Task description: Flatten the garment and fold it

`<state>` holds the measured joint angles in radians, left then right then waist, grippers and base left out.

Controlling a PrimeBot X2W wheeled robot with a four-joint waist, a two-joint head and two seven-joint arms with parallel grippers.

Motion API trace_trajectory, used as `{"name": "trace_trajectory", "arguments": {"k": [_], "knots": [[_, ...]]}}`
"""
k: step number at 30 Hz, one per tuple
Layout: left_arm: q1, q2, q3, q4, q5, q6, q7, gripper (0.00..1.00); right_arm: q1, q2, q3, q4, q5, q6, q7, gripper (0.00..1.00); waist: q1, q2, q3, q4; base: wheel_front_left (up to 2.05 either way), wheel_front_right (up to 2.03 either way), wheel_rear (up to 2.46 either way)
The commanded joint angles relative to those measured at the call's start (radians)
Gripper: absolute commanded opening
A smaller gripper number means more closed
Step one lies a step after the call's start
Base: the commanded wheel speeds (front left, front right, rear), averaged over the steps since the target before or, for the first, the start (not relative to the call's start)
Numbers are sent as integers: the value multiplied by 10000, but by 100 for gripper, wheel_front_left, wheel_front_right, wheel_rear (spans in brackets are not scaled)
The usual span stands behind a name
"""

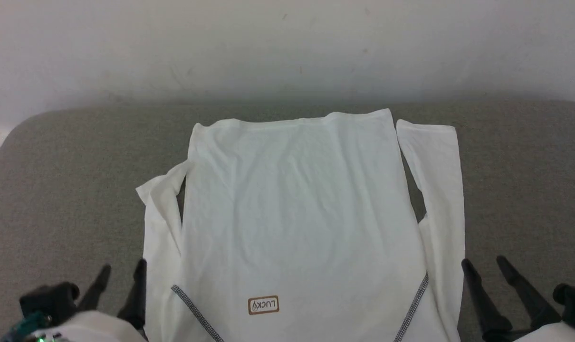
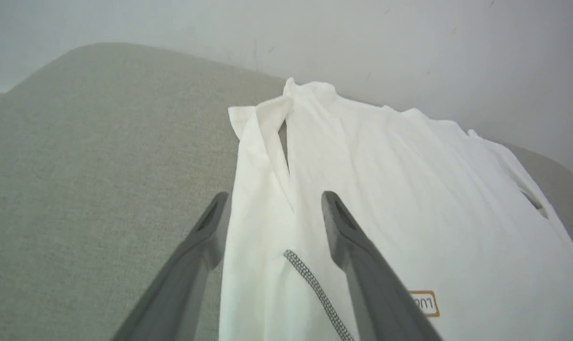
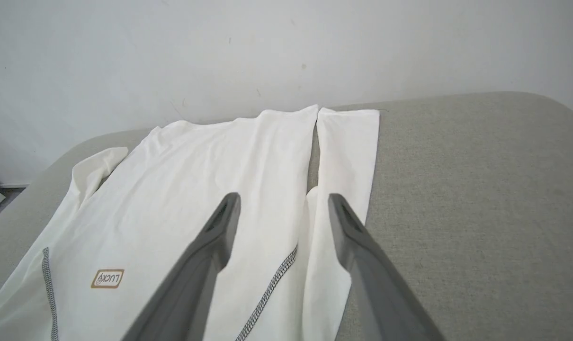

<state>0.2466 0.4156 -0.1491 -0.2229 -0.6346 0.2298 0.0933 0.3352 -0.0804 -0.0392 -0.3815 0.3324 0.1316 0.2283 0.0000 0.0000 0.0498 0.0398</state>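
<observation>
The white garment [image 1: 297, 213] lies spread flat on the grey cushioned surface [image 1: 69, 190], hem toward the far wall, sleeves lying along both sides. Its grey zigzag seams and the brown-bordered LUCKY patch [image 1: 263, 305] show near the front edge. My left gripper [image 1: 123, 270] is open at the lower left, beside the garment's left sleeve [image 1: 157, 228]; in the left wrist view the left gripper [image 2: 274, 201] straddles that sleeve [image 2: 255, 189] from above. My right gripper [image 1: 484, 263] is open at the lower right, just right of the right sleeve [image 1: 439, 190]; in the right wrist view it [image 3: 284, 201] points toward the garment [image 3: 196, 189].
A pale wall [image 1: 287, 42] rises right behind the surface's far edge. Bare grey cushion lies left [image 2: 78, 166] and right [image 3: 480, 189] of the garment. The surface's corners are rounded at the far left and far right.
</observation>
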Motion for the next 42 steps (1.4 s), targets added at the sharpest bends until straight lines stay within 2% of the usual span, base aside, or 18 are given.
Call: {"name": "trace_trajectory", "arguments": {"k": [1,7,12,21,28,29,30,31,32,35,39,42], "knots": [[-519,65,147,-50,168,6,-193,100,-256,78,-32,-128,-136,-9,-148,100,0,0,130,26,0,0,0],[-2870,187,514,821,315,-130,-587,100,-1182,165,53,-557,-509,-9,-476,100,0,0,983,-147,0,0,0],[-4905,564,576,2697,-39,-722,-88,100,-1958,131,305,-558,-568,-9,-494,100,0,0,1806,-440,0,0,0],[-7472,1349,-380,5891,-409,-1881,2662,100,-2641,17,657,-9,-331,-9,-657,100,0,0,2749,-901,0,0,0],[-8224,1786,-1275,7382,-102,-2149,4641,100,-2915,-69,760,371,-92,-9,-825,100,0,0,3036,-1183,0,0,0],[-8245,1814,-1438,7540,-17,-2187,4869,93,-2939,-77,773,425,-60,-9,-845,100,0,0,3043,-1213,0,0,0],[-8248,1806,-1570,7703,-29,-2278,5144,64,-2956,-86,789,480,-24,-9,-852,100,0,0,3045,-1236,0,0,0],[-8262,1768,-1655,7806,-49,-2343,5296,42,-2974,-84,790,523,24,-9,-869,100,0,0,3045,-1250,0,0,0],[-8262,1695,-1704,7884,-102,-2394,5388,0,-2994,-91,788,558,50,-9,-891,100,0,0,3041,-1259,0,0,0],[-8204,1532,-1716,8023,-233,-2456,5330,0,-3010,-108,756,671,81,-9,-944,100,0,0,2942,-1252,0,0,0],[-8079,1431,-1254,7907,-288,-2200,3982,0,-2892,-110,626,791,107,-9,-982,100,0,0,2544,-1099,0,0,0],[-7793,1501,-768,7444,-282,-1817,2858,0,-2635,-81,432,806,146,-9,-974,100,0,0,2099,-837,0,0,0]]}}
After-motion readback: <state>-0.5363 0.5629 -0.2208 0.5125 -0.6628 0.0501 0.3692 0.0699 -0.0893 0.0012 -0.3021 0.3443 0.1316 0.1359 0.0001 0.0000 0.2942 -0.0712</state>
